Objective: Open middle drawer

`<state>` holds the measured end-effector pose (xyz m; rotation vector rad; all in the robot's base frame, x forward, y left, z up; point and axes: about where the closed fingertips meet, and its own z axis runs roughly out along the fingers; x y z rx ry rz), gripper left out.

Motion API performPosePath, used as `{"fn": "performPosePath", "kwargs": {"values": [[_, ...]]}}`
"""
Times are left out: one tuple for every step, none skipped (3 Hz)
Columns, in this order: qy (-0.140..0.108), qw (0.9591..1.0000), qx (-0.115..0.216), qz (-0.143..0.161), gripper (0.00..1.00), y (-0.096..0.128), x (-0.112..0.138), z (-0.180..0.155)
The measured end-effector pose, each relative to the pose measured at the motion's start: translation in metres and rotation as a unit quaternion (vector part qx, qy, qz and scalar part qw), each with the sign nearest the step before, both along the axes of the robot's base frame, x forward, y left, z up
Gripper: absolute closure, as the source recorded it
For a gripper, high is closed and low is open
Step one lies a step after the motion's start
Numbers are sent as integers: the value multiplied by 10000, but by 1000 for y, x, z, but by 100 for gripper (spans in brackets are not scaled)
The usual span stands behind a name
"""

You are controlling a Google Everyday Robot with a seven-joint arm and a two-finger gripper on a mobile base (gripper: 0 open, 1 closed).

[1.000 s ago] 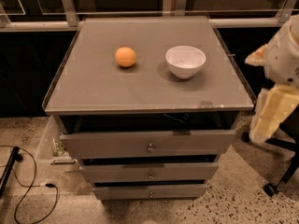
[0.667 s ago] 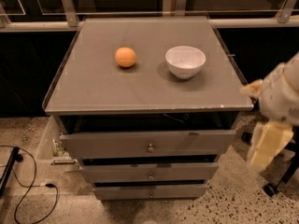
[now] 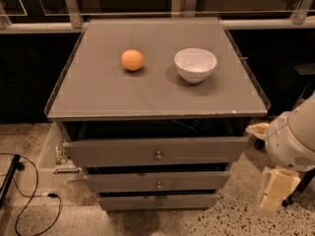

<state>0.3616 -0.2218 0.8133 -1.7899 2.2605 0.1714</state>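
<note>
The gripper (image 3: 276,191) has been lowered to four o'clock; it is fully open. The middle drawer (image 3: 123,182) is not yet touched.

An orange (image 3: 132,60) and a white bowl (image 3: 195,64) sit apart on the grey worktop (image 3: 98,97), the orange at 9 o'clock of the bowl. Below, the top drawer (image 3: 113,152) stands out a little. The middle drawer (image 3: 118,182) sits further back, its knob (image 3: 159,185) central. The gripper (image 3: 276,190) hangs at 3 o'clock of the drawers, apart from them.
</note>
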Motion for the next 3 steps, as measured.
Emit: {"fn": "performPosePath", "kwargs": {"values": [[102,9999,37,-18,0,1,-2,-15],[293,9993,246,22,0,-4,-7,-74],[100,9986,517,47,0,-8,9,-140]]}}
